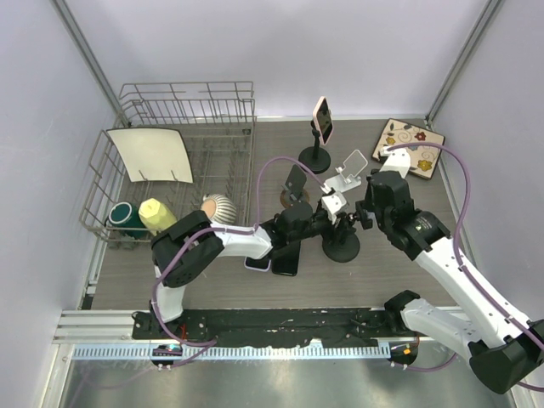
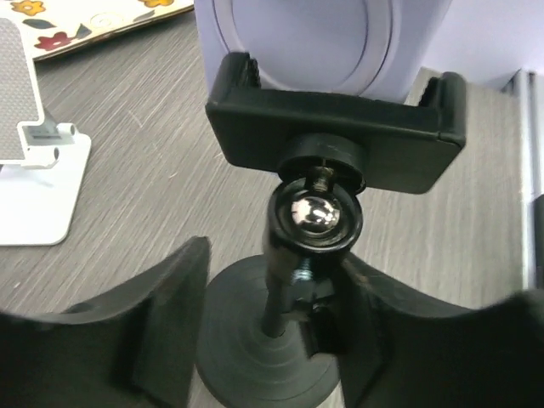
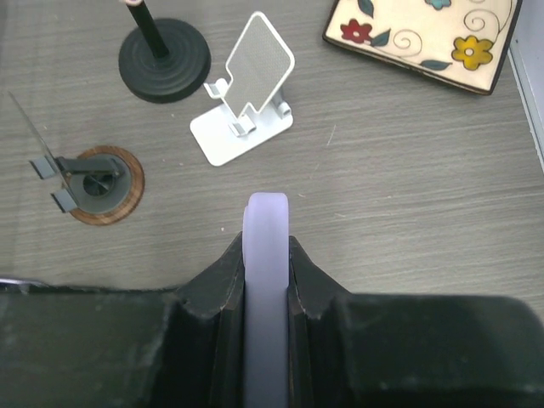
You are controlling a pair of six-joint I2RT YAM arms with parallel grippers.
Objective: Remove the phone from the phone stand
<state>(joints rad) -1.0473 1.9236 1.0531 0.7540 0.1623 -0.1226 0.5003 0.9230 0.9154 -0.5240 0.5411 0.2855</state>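
Note:
A lavender phone [image 2: 314,42] is just out of the clamp of a black phone stand [image 2: 340,127] with a round base [image 1: 342,248] at the table's middle. My right gripper [image 3: 266,246] is shut on the phone's [image 3: 266,225] thin edge, one finger on each face; from above it [image 1: 364,208] reaches in from the right. My left gripper [image 2: 276,263] is open and straddles the stand's stem below the ball joint. Its right finger [image 2: 374,314] touches the neck, and its left finger [image 2: 170,297] stands apart from it.
A second black stand carrying a pink phone [image 1: 321,119] is behind. A white folding stand [image 3: 246,93], a wood-based stand [image 3: 98,178] and a floral tray [image 3: 425,38] lie beyond. A wire dish rack [image 1: 102,212] fills the left. Dark phones [image 1: 285,262] lie flat under the left arm.

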